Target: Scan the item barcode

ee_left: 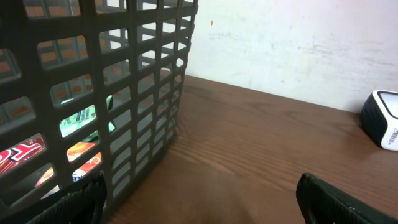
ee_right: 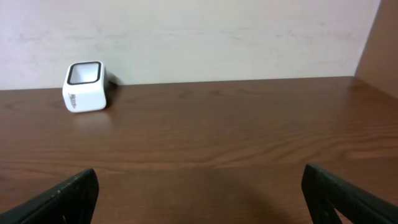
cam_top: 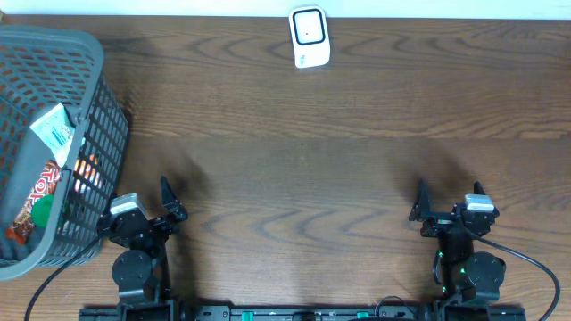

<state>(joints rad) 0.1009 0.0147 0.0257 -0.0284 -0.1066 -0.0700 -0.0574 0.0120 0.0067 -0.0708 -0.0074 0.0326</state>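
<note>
A white barcode scanner (cam_top: pixel 310 36) stands at the table's far edge, centre; it shows at the right edge of the left wrist view (ee_left: pixel 382 118) and far left in the right wrist view (ee_right: pixel 85 86). Packaged items lie in a grey basket (cam_top: pixel 96 143): a white-green packet (cam_top: pixel 53 129) and a red patterned one (cam_top: pixel 40 192). My left gripper (cam_top: pixel 143 201) is open beside the basket's near corner, holding nothing (ee_left: pixel 202 208). Near the front right, my right gripper (cam_top: pixel 449 194) is open and empty (ee_right: pixel 200 199).
The basket wall (ee_left: pixel 124 81) fills the left of the left wrist view, with green and red packets visible through its grid. Brown wood table (cam_top: pixel 303 178) stretches between the arms and the scanner. A white wall runs behind the table's far edge.
</note>
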